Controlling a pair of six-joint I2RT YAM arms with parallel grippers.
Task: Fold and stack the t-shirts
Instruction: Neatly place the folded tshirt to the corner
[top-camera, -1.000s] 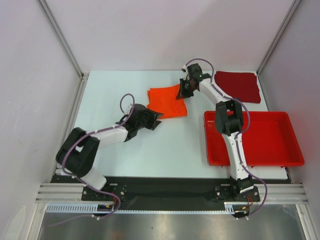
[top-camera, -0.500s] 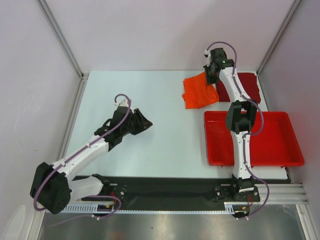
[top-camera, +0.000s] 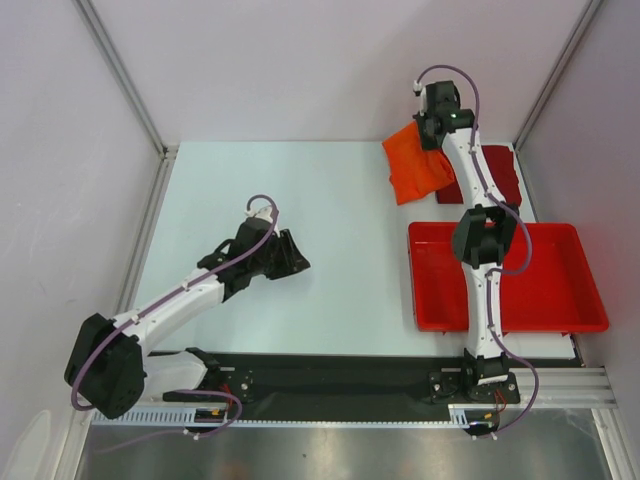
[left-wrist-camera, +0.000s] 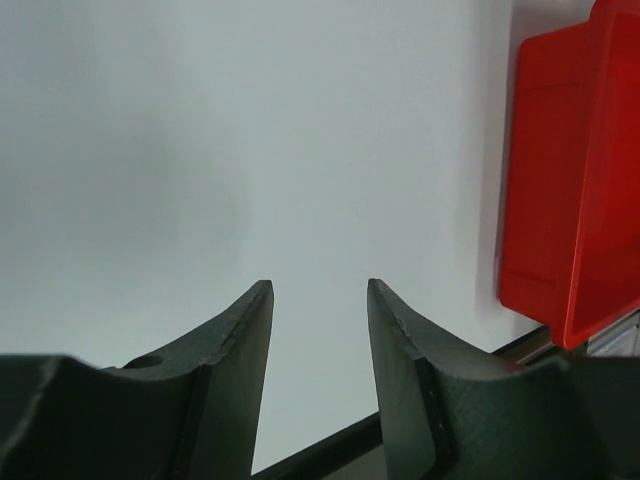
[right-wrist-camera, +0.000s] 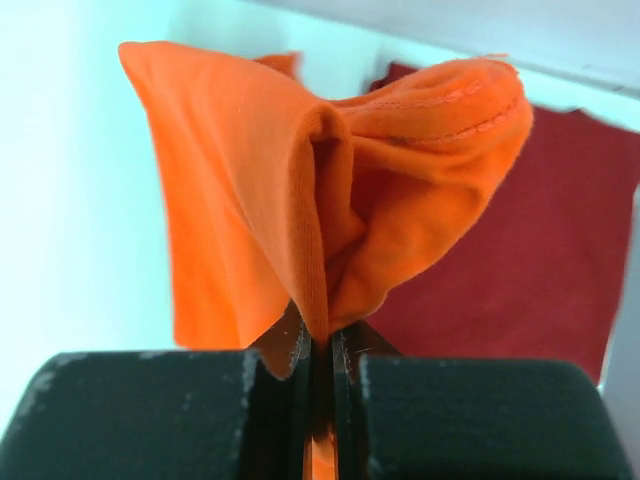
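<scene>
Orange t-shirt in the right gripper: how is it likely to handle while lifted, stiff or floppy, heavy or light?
Probably floppy: the orange t-shirt bunches and hangs from the right gripper pinching one edge. Likely light, since that narrow pinch holds it. Its fold may well loosen when set on the dark red t-shirt.

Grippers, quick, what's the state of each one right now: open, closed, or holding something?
Left gripper: open, holding nothing.
Right gripper: closed on the orange t-shirt.

place: lab test cell | cue: white panel walls (top-camera: 300, 60) — aluminium frame rails (top-camera: 118, 70)
</scene>
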